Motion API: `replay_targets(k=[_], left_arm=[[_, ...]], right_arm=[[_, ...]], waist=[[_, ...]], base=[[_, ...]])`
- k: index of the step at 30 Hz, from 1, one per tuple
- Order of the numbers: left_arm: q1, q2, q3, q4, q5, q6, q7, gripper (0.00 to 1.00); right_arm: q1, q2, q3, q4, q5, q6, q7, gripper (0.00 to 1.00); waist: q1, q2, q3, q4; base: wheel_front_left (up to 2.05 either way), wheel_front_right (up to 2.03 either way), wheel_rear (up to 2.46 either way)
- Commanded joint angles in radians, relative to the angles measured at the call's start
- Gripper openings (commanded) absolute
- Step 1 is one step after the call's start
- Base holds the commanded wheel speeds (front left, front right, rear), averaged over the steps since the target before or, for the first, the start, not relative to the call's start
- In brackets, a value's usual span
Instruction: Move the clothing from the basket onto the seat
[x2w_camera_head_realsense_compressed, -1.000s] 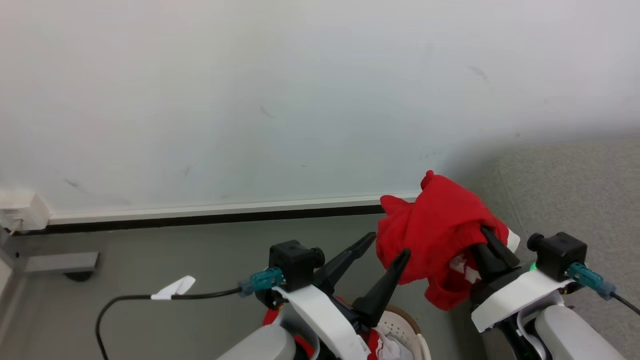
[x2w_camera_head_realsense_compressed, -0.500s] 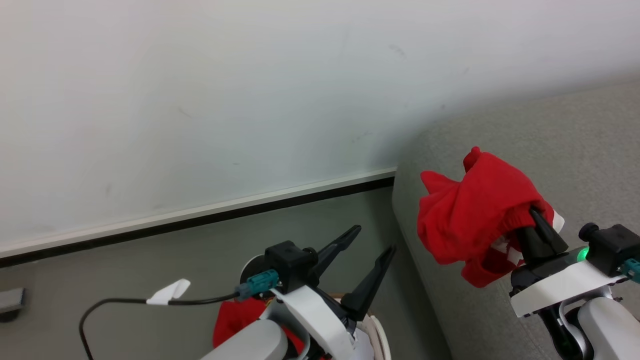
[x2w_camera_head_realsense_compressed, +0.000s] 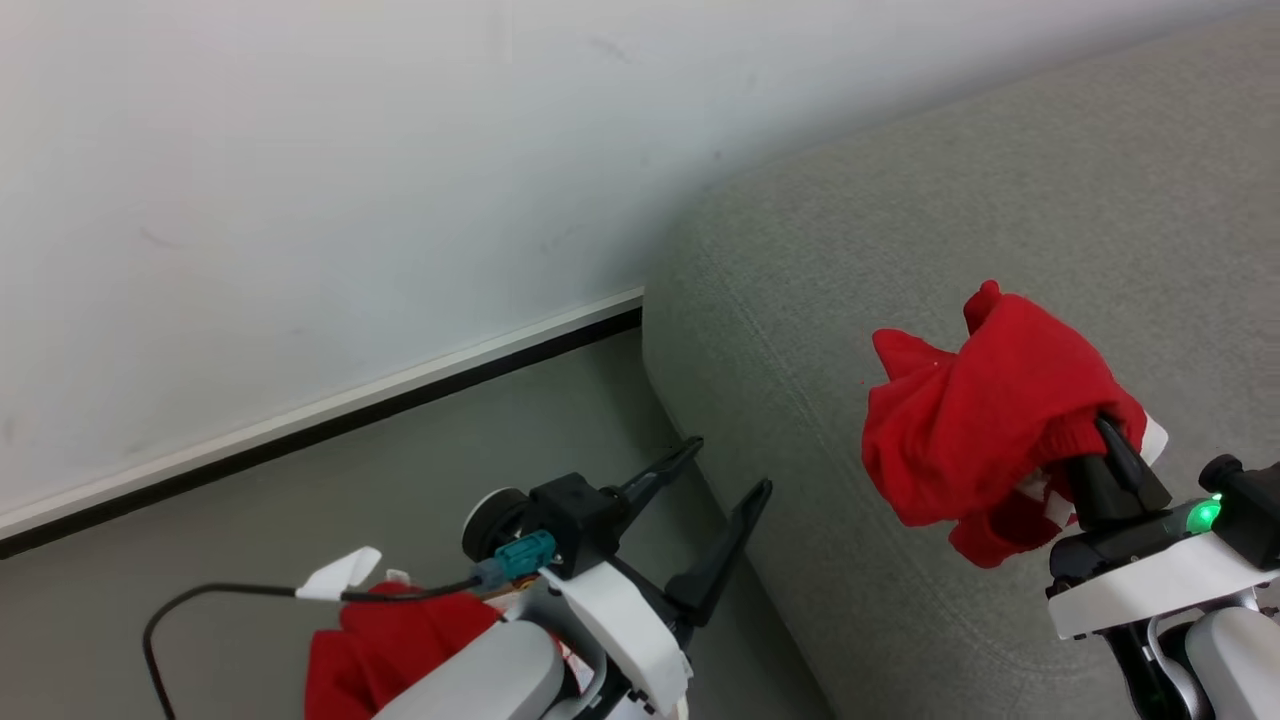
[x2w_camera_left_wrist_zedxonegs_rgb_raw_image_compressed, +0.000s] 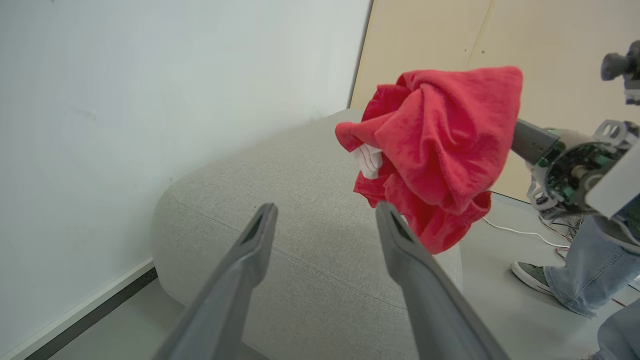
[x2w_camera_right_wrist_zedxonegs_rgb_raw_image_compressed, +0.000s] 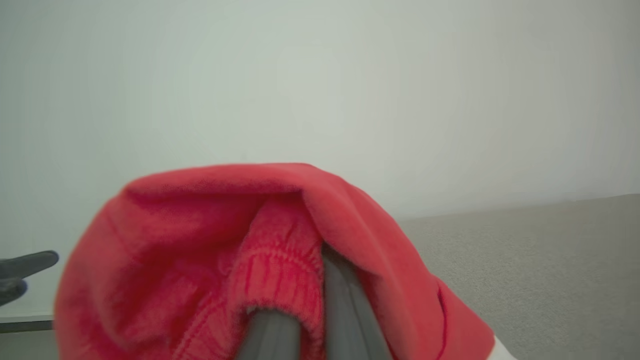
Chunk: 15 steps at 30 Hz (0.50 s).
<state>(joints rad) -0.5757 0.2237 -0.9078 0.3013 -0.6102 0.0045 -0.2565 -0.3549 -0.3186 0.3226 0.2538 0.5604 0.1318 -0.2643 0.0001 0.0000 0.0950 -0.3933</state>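
Observation:
My right gripper is shut on a bunched red piece of clothing with a bit of white trim, held in the air above the light-grey seat. In the right wrist view the red clothing drapes over my shut fingers. My left gripper is open with nothing in it, low beside the seat's rounded corner. From the left wrist, the held clothing hangs over the seat. More red clothing lies under my left forearm. The basket is mostly hidden under my left arm.
A white wall with a dark baseboard runs behind the grey floor. A black cable with a white tag trails from my left wrist. A person's jeans leg and sneaker stand beyond the seat, near a beige panel.
The head camera has swung toward the seat, which now takes up far more of the view. The right gripper, still holding the clothing, is now over the seat. The basket's rim is now mostly hidden by my left arm.

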Motion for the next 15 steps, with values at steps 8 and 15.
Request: replay_targets(k=[8,15], left_arm=[[-0.027,-0.005,0.001,0.039,0.032,0.001,-0.006,1.0],[-0.059,-0.006,-0.009,0.037,0.06,-0.009,-0.008,1.0]], right_arm=[[0.023,0.0,-0.036,-0.028,-0.007,-0.002,0.0,0.0],[-0.013,-0.016,-0.065,-0.033,0.0,-0.002,0.0,0.0]], waist=[[-0.0001,0.0,0.036,-0.076],[-0.0001,0.0,0.086,-0.058]], base=[[0.0,0.0,0.0],[0.0,0.0,0.0]])
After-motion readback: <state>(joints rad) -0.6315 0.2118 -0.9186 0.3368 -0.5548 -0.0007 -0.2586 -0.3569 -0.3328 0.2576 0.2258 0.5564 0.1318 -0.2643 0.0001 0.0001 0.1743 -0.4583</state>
